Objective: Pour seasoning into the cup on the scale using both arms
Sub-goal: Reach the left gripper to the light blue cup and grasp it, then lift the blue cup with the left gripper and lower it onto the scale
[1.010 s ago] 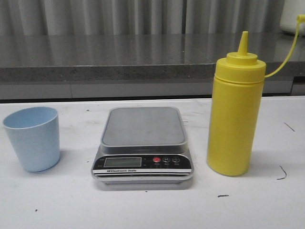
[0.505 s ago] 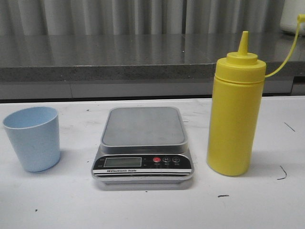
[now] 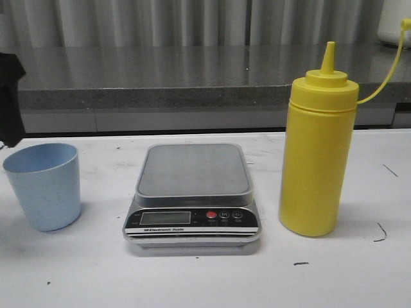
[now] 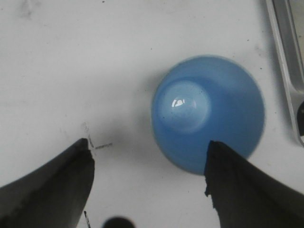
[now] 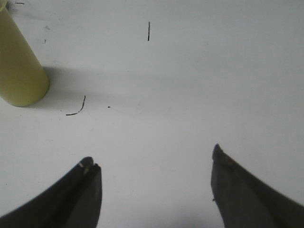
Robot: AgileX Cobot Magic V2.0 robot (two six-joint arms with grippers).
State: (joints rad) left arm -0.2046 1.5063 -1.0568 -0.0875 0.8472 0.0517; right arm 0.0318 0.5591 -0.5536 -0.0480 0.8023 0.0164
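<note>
While nothing on the worktop [image 3: 205, 282] has shifted, your left arm [image 3: 9, 96] has now come into the front view above the cup [image 3: 43, 186], so the pickup is starting. Left gripper [image 4: 149, 166] fingers gape wide, empty, one overlapping the cup's rim. Right gripper [image 5: 154, 175] is equally spread, empty, well apart from the seasoning [image 3: 318, 147]. Watch the scale [image 3: 192, 192] edge beside the cup.

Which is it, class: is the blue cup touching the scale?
Apart. The front view shows bare white table between the cup and the scale.
</note>
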